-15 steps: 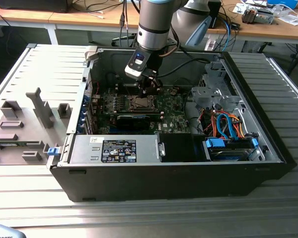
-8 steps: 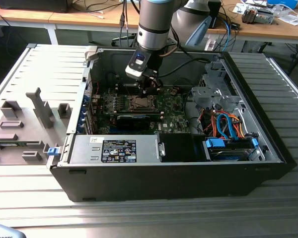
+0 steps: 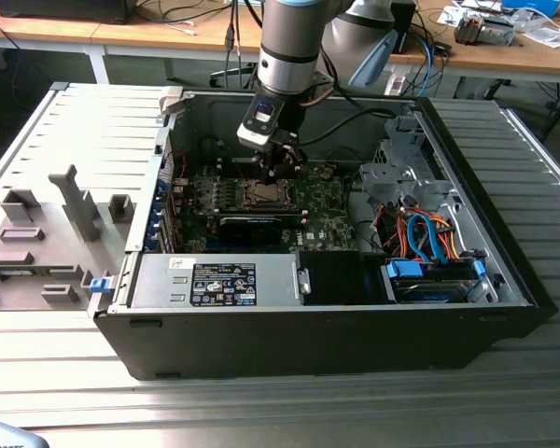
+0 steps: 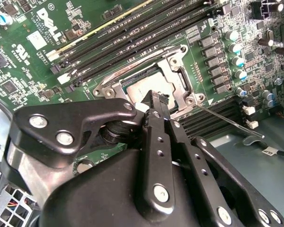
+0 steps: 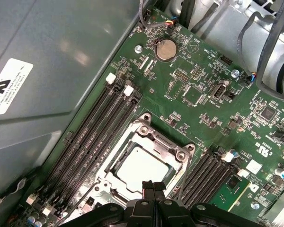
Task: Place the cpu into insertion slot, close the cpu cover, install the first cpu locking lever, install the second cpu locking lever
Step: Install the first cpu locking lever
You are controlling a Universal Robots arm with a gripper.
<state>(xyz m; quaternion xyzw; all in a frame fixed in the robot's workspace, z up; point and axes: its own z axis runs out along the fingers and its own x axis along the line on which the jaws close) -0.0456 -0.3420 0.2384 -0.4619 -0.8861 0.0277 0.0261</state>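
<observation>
The cpu (image 5: pixel 142 166) lies flat in the insertion slot (image 3: pixel 261 194) on the green motherboard, its silvery face also visible in the second wrist view (image 4: pixel 149 86). The cpu cover (image 5: pixel 149 130) is down around it, framing the chip (image 4: pixel 179 71). My gripper (image 5: pixel 154 186) hangs just over the socket's edge with its black fingers pressed together, nothing between them (image 4: pixel 155 98). One thin locking lever (image 4: pixel 232 122) sticks out sideways from the socket corner. A second lever (image 4: pixel 132 66) runs along the socket edge beside the memory slots.
The motherboard sits inside an open black computer case (image 3: pixel 504 280). Long memory slots (image 5: pixel 99 127) flank the socket on both sides. A power supply box (image 3: pixel 224 280) and a drive bay with blue and orange cables (image 3: pixel 429 243) stand at the front. A grey fixture tray (image 3: pixel 47 233) lies at the exterior view's left.
</observation>
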